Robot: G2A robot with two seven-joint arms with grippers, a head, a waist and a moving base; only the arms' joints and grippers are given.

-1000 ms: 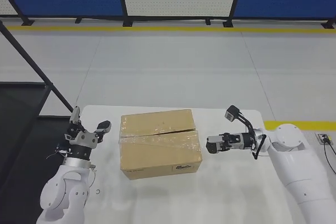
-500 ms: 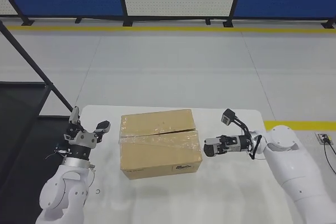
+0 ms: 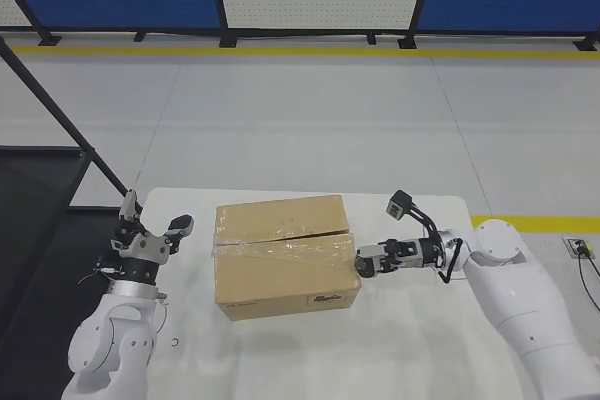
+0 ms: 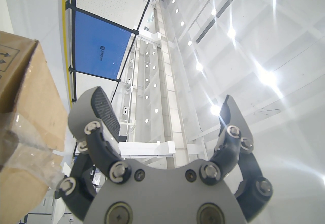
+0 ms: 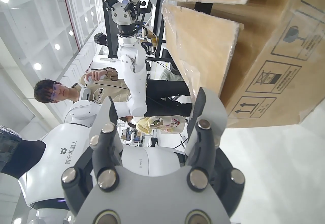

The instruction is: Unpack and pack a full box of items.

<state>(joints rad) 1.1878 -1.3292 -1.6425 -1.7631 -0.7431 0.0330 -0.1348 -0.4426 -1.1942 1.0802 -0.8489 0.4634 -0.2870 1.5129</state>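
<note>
A brown cardboard box [image 3: 285, 255] stands in the middle of the white table [image 3: 410, 340], its top flaps closed with clear tape along the seam. My right gripper [image 3: 364, 265] is open at the box's right end, level with the near flap's edge [image 5: 228, 57]; one finger [image 5: 200, 105] lies close to that flap. My left gripper [image 3: 156, 224] is open and points upward, a short way off the box's left end [image 4: 30, 98]. Nothing sits between either pair of fingers.
A black frame [image 3: 50, 120] rises beside the table's left edge. Bare tabletop lies in front of the box and to its right. Beyond the table is grey floor with a yellow line [image 3: 300, 50] and blue panels.
My right gripper has moved left across the table until it reached the box's right end. The left gripper has shifted slightly left and stayed wide open.
</note>
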